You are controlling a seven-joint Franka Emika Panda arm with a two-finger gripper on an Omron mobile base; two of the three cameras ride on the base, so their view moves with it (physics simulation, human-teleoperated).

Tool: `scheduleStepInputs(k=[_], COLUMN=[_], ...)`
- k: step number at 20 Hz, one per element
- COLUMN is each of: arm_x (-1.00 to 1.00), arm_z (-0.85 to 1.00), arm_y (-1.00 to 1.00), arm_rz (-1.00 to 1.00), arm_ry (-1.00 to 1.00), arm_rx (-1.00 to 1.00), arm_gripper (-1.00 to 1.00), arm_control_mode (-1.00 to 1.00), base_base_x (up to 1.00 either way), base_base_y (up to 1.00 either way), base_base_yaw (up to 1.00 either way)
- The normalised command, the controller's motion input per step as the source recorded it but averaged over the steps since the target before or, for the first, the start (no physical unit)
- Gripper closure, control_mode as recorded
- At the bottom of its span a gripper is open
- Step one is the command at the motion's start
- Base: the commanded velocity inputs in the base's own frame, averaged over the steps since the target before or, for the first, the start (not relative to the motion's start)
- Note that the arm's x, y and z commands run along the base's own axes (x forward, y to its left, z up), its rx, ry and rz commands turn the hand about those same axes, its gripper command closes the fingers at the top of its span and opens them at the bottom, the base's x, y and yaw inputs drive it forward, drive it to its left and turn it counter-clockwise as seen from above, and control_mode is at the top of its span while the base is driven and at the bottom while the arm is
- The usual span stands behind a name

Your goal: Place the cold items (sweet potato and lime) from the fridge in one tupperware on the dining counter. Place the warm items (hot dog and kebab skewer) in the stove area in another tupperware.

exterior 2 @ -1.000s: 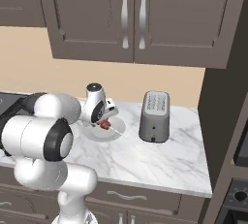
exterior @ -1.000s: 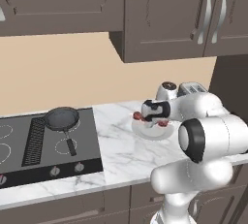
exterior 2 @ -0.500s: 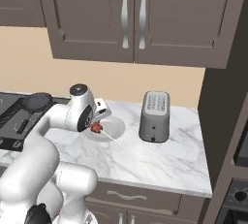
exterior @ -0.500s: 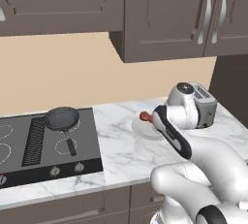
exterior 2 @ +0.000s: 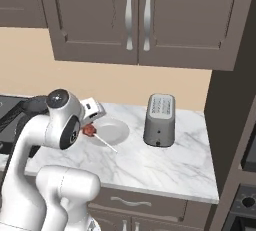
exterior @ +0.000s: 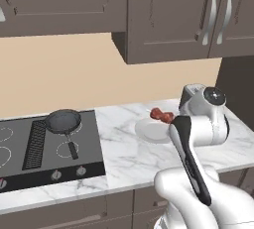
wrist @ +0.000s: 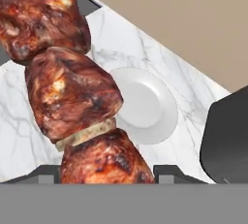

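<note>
The pincer (wrist: 106,172) grips the kebab skewer (wrist: 72,87) above a white plate (exterior 2: 111,131) on the marble bench (exterior 2: 150,162), between black cooktop (exterior: 44,146) and grey toaster (exterior 2: 160,120), under dark cabinets (exterior 2: 135,17).

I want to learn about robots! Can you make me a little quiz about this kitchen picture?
1. True or false: the gripper is holding the kebab skewer.
2. What round thing lies on the counter under the skewer? A) white plate B) green bowl C) blue cup
3. Fill in: the black pan sits on the ____.

Key: 1 true; 2 A, the white plate; 3 cooktop.
</note>
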Motion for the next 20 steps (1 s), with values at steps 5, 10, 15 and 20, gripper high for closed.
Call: scheduleStepInputs(k=[5,10,15,20], arm_x=[-0.65,-0.6,0.0,0.0], arm_z=[0.74,0.28,0.0,0.0], arm_y=[0.06,0.21,0.0,0.0], arm_rz=[0.0,0.0,0.0,0.0], arm_ry=[-0.24,-0.13,0.0,0.0], arm_rx=[-0.05,-0.07,0.0,0.0], arm_gripper=[1.0,1.0,1.0,1.0], arm_control_mode=[-1.0,1.0,1.0,1.0], base_base_x=[0.0,-0.19,-1.0,-1.0], base_base_y=[0.0,0.08,0.42,0.38], base_base_yaw=[0.0,-0.01,-0.03,0.0])
